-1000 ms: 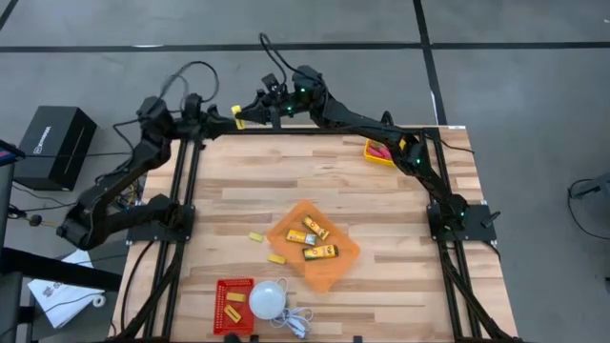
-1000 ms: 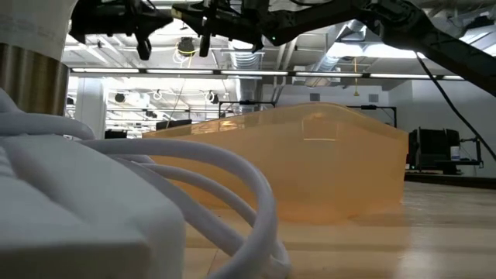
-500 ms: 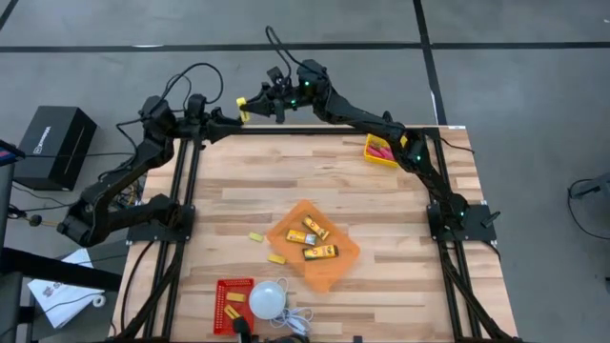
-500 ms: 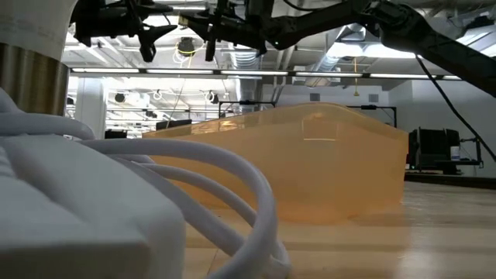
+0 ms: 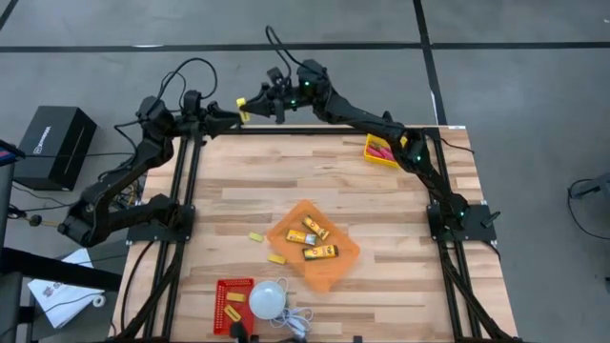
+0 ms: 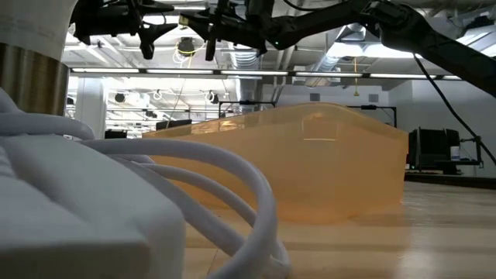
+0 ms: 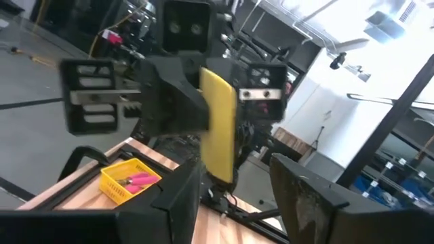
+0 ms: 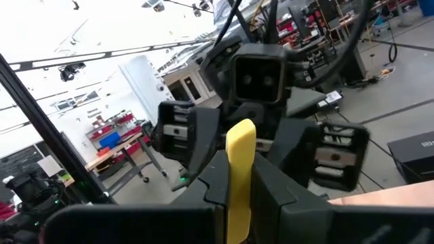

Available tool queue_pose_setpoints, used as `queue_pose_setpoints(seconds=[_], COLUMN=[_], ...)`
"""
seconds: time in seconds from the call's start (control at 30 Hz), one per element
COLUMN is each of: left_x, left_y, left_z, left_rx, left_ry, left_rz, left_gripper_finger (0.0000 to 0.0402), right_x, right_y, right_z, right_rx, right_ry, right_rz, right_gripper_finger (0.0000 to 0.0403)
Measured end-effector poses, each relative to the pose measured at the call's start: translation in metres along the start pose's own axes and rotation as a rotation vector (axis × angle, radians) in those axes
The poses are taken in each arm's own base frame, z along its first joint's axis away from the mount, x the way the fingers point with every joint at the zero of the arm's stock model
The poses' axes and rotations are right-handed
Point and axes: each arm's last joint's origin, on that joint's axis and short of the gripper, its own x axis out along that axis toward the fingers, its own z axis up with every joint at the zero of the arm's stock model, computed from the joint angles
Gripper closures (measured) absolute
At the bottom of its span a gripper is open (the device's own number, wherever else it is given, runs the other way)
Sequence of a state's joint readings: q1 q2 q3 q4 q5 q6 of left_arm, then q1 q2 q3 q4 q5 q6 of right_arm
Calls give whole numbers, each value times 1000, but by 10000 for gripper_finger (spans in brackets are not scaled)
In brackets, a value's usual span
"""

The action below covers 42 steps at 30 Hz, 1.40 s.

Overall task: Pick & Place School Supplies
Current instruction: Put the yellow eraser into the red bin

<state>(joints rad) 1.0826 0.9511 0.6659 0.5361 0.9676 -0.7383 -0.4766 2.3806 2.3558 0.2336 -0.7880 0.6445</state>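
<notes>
Past the table's far left corner, my two grippers face each other in the air. My right gripper is shut on a flat yellow block. My left gripper is open, and its fingers stand on either side of the block's free end. Three orange-yellow packets lie in the orange tray. Pink-handled scissors lie in the yellow bin. Two small yellow blocks lie on the bare table. My right gripper pinches the yellow block between its two fingers. It comes in level from the table's right side. The block's free end sticks out toward my left gripper. The block is clear of the table.
A red bin with small yellow blocks and a white dome with a cord stand at the near edge. In the low view the cord and the tray fill the foreground. The far middle of the table is bare wood.
My left gripper has opened and let go of the yellow block, which stays in my right gripper. Both grippers remain at the far left corner, and the block has shifted slightly away from the table's far edge.
</notes>
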Motion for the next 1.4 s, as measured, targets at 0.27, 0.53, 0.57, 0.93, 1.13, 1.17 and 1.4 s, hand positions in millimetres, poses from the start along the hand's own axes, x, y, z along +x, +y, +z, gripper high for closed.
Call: queue_pose_setpoints(seconds=[0.27, 0.53, 0.57, 0.93, 1.13, 1.17, 1.4], left_x=[1, 1, 1, 6, 10, 10, 10], left_y=[1, 1, 1, 1, 1, 1, 0], left_z=[0, 0, 0, -3, -5, -4, -3], left_rx=[1, 3, 4, -2, -3, 3, 21], left_ry=[-5, -6, -6, 10, 9, 7, 2], left_rz=[6, 6, 6, -14, -19, -20, -28], left_gripper_finger=[231, 231, 231, 245, 247, 246, 249], right_x=[6, 12, 12, 12, 16, 16, 21], right_y=[5, 10, 10, 13, 16, 17, 20], right_z=[-4, -6, -6, -2, -5, -5, -10], right_rx=[6, 0, -2, -12, -9, -8, 15], right_ry=[6, -16, -22, -63, -62, -62, -41], right_rz=[11, 1, -4, -4, 0, 1, 1], right_gripper_finger=[381, 381, 381, 381, 381, 381, 381])
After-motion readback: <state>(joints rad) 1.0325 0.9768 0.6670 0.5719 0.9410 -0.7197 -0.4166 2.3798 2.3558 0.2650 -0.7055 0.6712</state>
